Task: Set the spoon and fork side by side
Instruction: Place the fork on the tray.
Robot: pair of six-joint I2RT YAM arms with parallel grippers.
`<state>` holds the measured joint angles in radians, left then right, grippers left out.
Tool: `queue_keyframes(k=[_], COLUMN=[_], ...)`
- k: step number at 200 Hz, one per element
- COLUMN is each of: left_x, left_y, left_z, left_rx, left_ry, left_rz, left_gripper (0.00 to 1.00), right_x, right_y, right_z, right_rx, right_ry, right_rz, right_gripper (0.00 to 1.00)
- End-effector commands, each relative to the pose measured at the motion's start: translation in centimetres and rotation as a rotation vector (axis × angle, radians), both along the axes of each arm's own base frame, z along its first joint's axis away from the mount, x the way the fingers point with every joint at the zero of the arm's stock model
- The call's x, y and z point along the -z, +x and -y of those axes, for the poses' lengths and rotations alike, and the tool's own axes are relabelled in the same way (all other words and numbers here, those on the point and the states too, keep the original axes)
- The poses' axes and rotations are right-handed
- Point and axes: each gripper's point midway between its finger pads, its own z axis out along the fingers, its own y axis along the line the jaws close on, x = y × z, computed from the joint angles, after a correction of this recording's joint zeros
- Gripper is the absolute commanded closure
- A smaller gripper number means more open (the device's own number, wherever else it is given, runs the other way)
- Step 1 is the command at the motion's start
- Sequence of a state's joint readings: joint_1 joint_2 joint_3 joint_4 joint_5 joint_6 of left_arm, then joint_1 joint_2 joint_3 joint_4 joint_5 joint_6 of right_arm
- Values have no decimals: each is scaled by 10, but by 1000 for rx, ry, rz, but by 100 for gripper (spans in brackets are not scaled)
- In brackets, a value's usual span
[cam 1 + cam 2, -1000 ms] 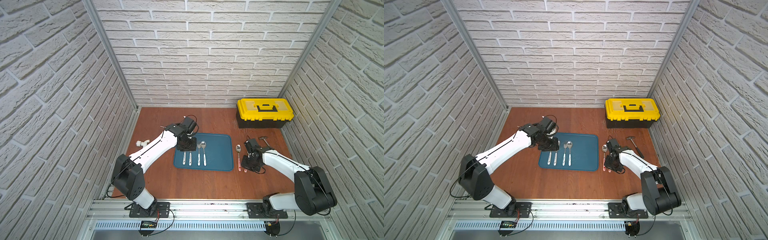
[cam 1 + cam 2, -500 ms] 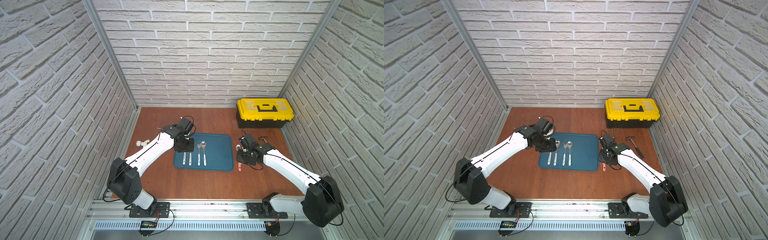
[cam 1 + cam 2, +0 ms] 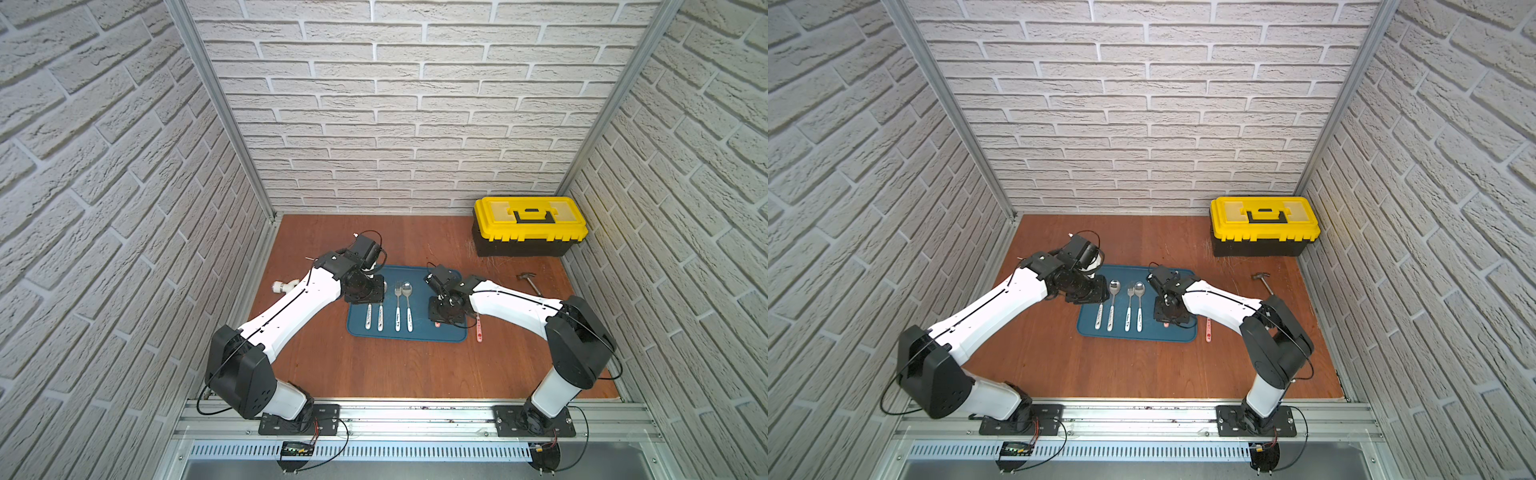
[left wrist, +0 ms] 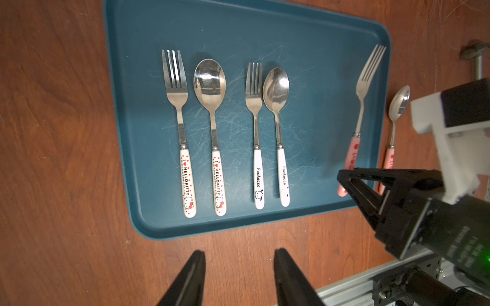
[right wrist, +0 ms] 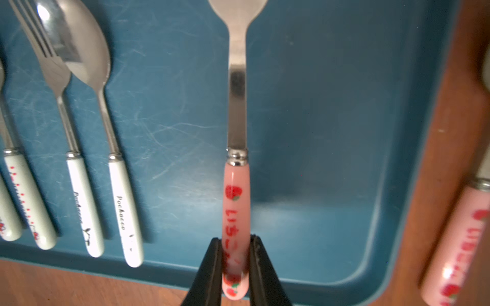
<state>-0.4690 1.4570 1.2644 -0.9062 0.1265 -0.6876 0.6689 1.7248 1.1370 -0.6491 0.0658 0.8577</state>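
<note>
Right gripper (image 5: 235, 238): clamps the handle end of the pink fork (image 5: 236, 111) and holds it over the right part of the tray (image 4: 305, 39), tines toward the tray's far edge, handle tip over the tray's near rim. Cannot tell whether it touches the tray floor. Pink spoon (image 4: 395, 124): lies on the desk (image 4: 53, 132) just outside the tray's right rim, roughly parallel to the pink fork, apart from it. Left gripper (image 4: 238, 251): stands with jaws apart, holds nothing, hovers by the tray's left side. Hello Kitty fork (image 4: 183, 132), Hello Kitty spoon (image 4: 212, 87), Pochacco fork (image 4: 256, 119), Pochacco spoon (image 4: 277, 92): lie side by side in the tray's left half.
</note>
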Motion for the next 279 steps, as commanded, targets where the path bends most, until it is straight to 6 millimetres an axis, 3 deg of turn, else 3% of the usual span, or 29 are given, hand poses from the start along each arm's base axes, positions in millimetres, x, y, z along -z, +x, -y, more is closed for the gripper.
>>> queue_keyframes(k=[1,136,279], left_x=[-2,0,4], left_y=[-5,-8,-10], left_z=[-8,-11,-11], left_rx=[5,0,-4], left_ry=[6,-5,-17], left_rz=[10,5,-3], left_gripper=[52,52,52], right_x=[-5,24,23], right_y=[3,-6,2], right_z=[-18,-19,-19], right_rx=[-5,0,-19], right_ry=[15,-42,-61], right_rz=[12,-61,-43], right_gripper=[81,80,76])
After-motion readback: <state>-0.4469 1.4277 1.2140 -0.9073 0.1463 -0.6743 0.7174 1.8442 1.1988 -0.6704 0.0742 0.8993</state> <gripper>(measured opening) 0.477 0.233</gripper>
